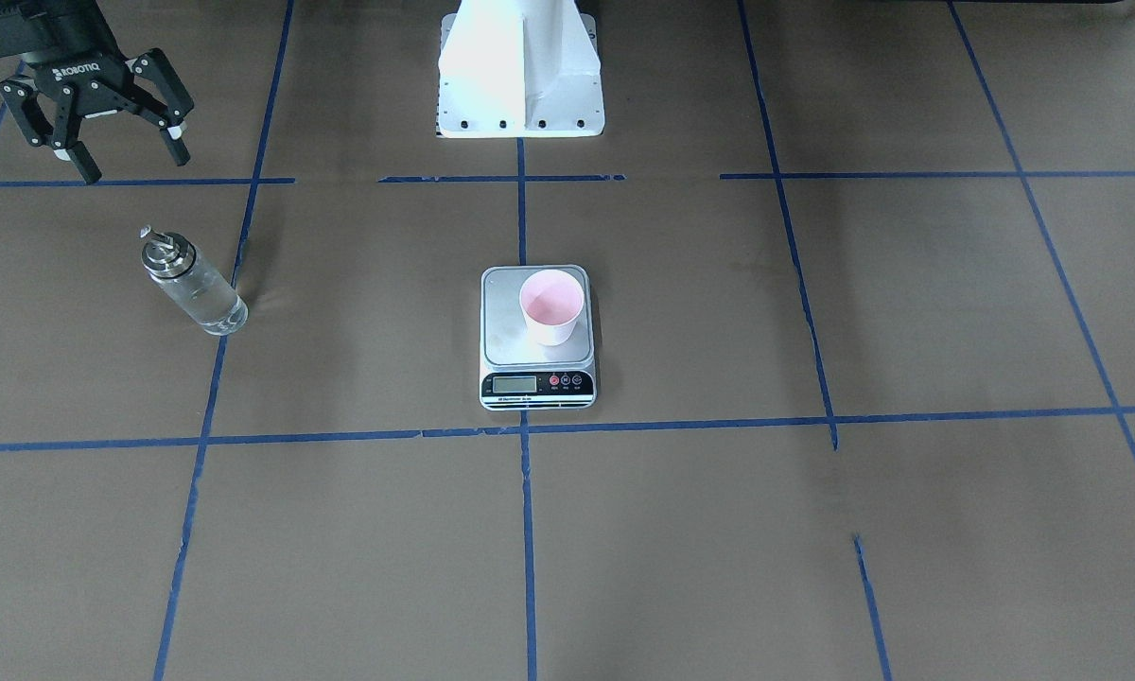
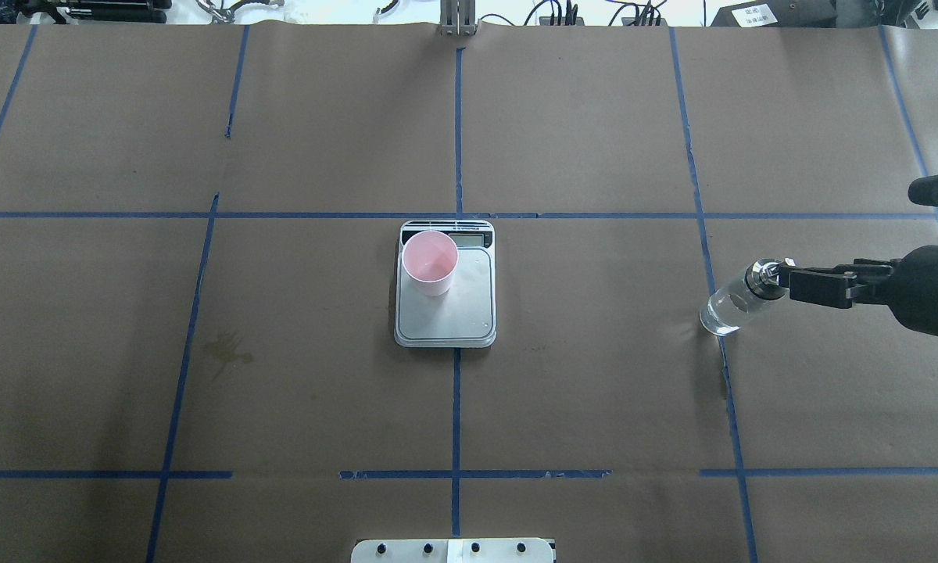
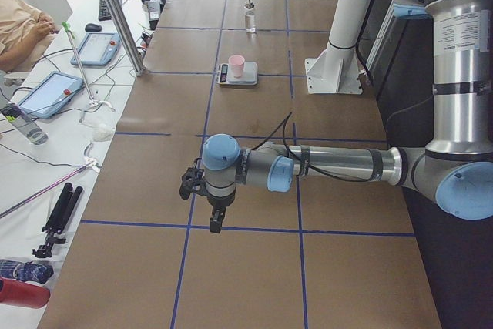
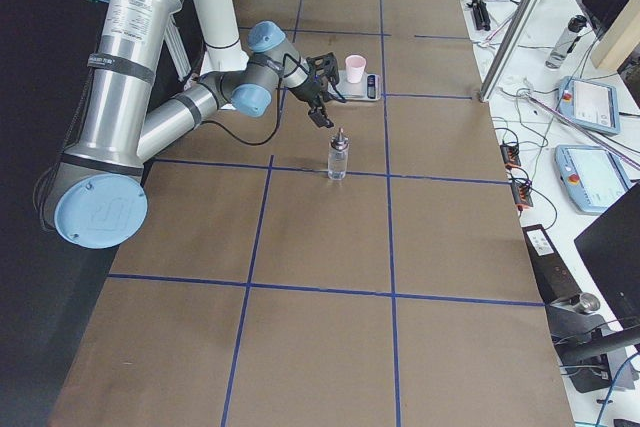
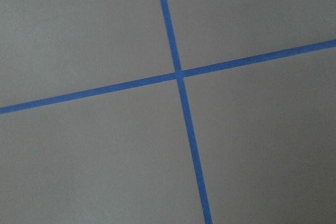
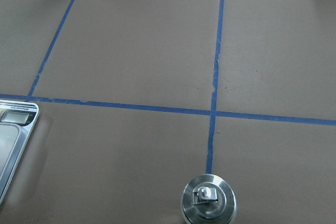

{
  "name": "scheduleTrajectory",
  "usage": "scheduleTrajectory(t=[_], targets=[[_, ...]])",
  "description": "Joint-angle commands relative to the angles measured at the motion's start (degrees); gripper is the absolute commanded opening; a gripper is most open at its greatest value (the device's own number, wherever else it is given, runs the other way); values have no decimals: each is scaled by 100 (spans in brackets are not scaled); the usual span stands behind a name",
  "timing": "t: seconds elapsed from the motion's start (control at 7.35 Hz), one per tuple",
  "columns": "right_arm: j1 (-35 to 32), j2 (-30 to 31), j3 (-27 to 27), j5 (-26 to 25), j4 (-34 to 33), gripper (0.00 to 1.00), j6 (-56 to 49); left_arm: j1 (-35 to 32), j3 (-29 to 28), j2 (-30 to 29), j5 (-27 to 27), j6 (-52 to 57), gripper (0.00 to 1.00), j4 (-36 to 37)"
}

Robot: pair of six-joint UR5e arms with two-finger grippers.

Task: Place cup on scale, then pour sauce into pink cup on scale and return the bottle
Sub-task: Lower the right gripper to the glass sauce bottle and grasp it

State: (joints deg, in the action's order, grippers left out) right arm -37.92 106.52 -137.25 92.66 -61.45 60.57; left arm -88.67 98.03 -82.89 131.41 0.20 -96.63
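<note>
The bottle [image 1: 194,288] is standing upright at the left of the front-facing view, on a blue tape line [image 1: 210,397], well apart from the scale [image 1: 506,331] at the centre. The cup [image 1: 551,307] is already sitting on the scale, toward the right side of the steel plate. The right gripper [image 1: 132,163] is hanging in the upper left of that frame, just beyond the bottle. Its jaws are spread wide and gripping nothing, and no finger is touching the glass there. The left gripper [image 3: 202,204] is showing only in the left side view, low over the table and far from everything, and it is fully open. The bottle is looking rigid, smooth and breakable, so a firm but not crushing squeeze is probably what it is calling for. The clear sauce inside is likely adding weight that will shift on tilting. The straight glass wall below the metal collar is offering the best hold, since the collar and small spout are narrow and slick. The cup is looking light and easy to knock, so the spout should be coming over its rim without brushing it. Only brown paper and tape lines are lying between bottle and scale. The white pedestal [image 1: 520,76] is standing at top centre, off that path.
</note>
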Motion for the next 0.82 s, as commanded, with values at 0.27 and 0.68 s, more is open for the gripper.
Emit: scheduleTrajectory(t=[0.27, 0.68], targets=[[775, 448, 878, -1397, 1767, 100, 25, -229, 436, 133, 96, 138, 100, 795], [1373, 457, 1314, -2310, 2286, 100, 209, -229, 436, 133, 96, 138, 100, 795]])
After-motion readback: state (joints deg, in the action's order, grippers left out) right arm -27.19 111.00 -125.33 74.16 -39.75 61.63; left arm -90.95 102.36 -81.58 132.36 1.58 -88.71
